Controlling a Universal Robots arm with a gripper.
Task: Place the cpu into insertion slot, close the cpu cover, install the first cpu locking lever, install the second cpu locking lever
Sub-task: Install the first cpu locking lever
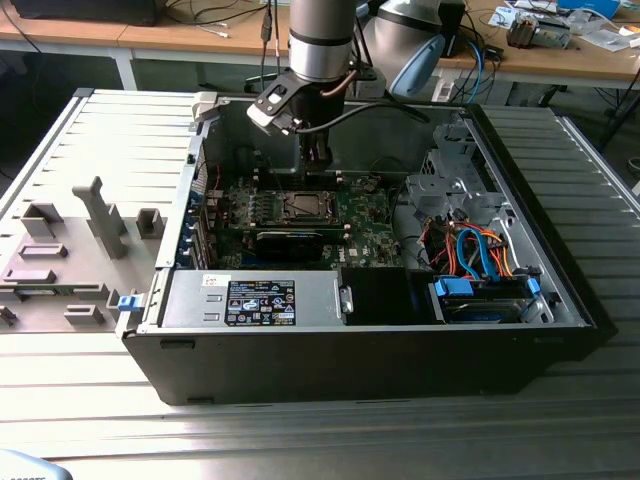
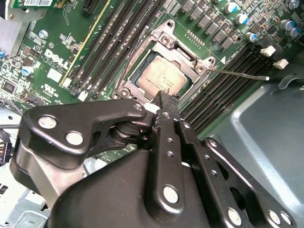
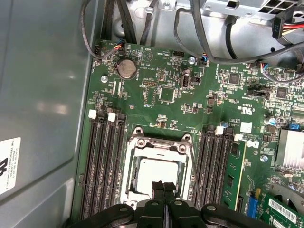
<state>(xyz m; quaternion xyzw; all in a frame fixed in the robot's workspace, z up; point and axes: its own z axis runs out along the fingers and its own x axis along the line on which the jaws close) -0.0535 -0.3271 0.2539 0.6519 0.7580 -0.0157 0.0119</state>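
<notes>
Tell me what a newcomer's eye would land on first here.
The black gripper, closed tight, hangs right over the silver cpu, seated inside the frame of the cpu cover on the green motherboard. In the exterior view, the arm reaches down into an open computer case on a ribbed metal table.

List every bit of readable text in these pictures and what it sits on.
Black label on the silver box: print too small to read.
White sticker on the case wall: cut off, unreadable.
White logo on the motherboard: a brand mark, not quoted.
Barcode sticker: too small.
</notes>
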